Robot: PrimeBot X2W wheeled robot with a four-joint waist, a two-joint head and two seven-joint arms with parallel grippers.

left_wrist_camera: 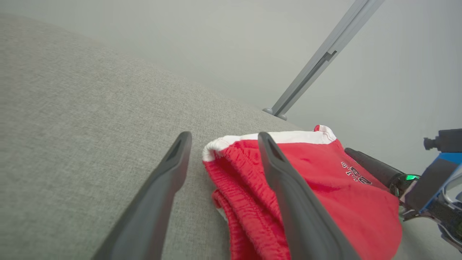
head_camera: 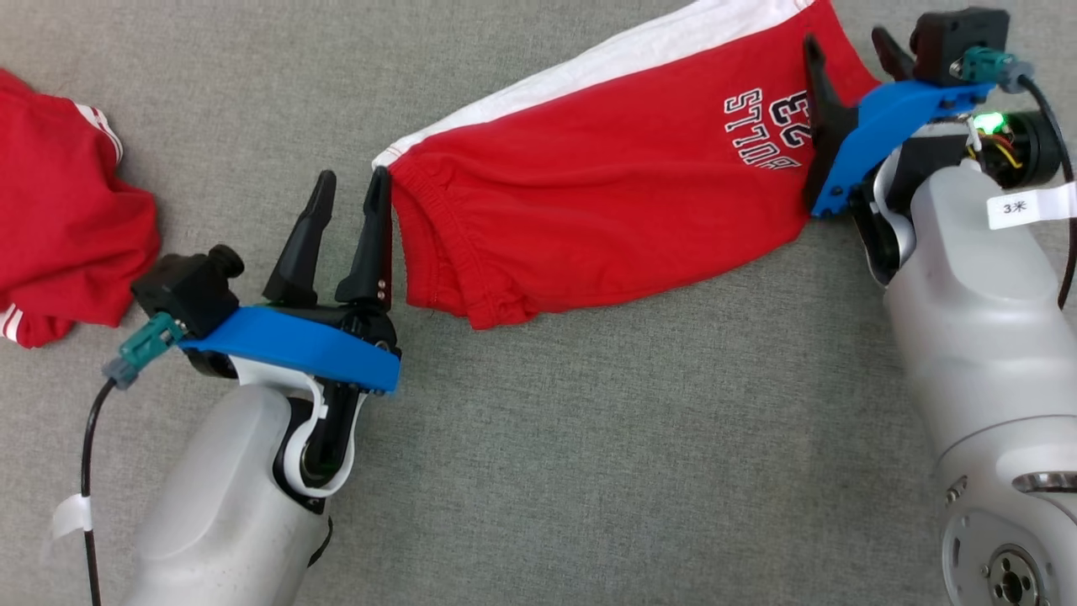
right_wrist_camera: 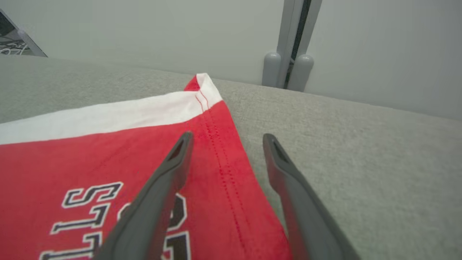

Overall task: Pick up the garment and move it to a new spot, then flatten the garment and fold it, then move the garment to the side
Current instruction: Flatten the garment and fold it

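- Shorts lay flat, seemingly folded, near the worktop's far edge.
- Left gripper and right gripper stood spread, empty.
- Moving them aside seemed left.

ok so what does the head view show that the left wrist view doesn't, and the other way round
Head view adds: a second red garment bunched at the left edge, plus the left forearm and right forearm.

Left wrist view adds: a pale wall and a slanted grey rail beyond the far edge of the surface.

Both share: the red shorts with their white stripe lying on the grey cloth surface, the left gripper open at the waistband end, and the right gripper at the other end.
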